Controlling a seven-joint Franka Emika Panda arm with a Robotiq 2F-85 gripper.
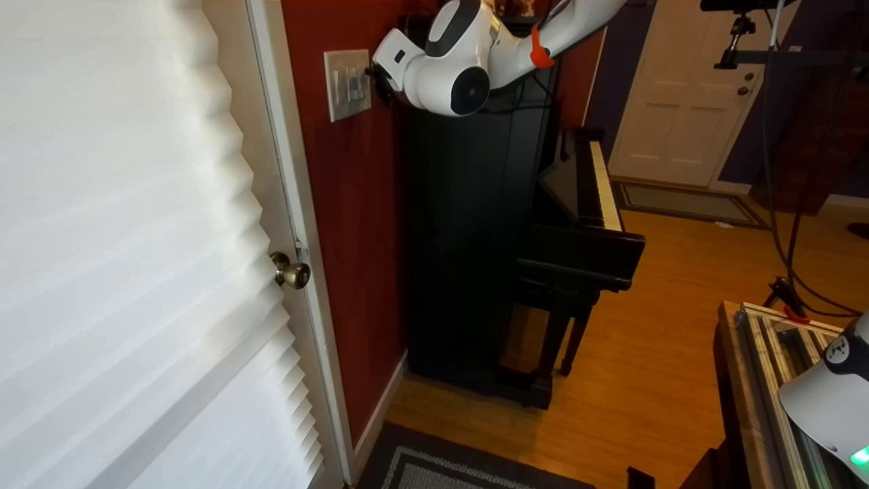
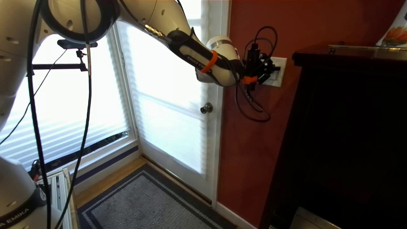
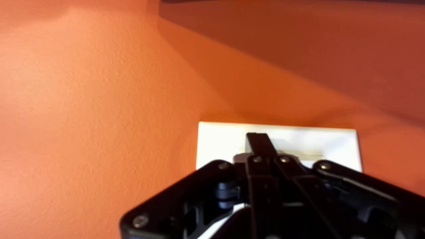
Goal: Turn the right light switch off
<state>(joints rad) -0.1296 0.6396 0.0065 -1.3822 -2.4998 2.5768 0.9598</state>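
1. The right light switch [image 1: 354, 85] occupied the right-hand side of the cream-white switch plate [image 1: 349, 109]; the left toggle [image 1: 341, 86] stood just beside it on the same plate.
2. The plate was mounted on the red wall [image 1: 356, 231]; the white door [image 1: 248, 88], with its brass knob [image 1: 296, 275] set lower than the plate, stood to one side; the black piano [image 1: 523, 244] stood to the other.
3. The jaws were pressed together, side by side, and formed one narrow black tip [image 3: 262, 144]; the wrist view showed this state.
4. In the wrist view, the tip overlapped the plate and lay across part of the right light switch, toward one end of it; the linkage [image 3: 186, 189] of the jaws hid much of the remaining plate.
5. In both exterior views, the tip stood level with the upper half of the plate; whether it touched the right light switch or hung just in front of it could not be determined.
6. The robot arm [image 1: 434, 78] carried the jaws close to the wall; an orange band [image 2: 210, 62] encircled one of its links.
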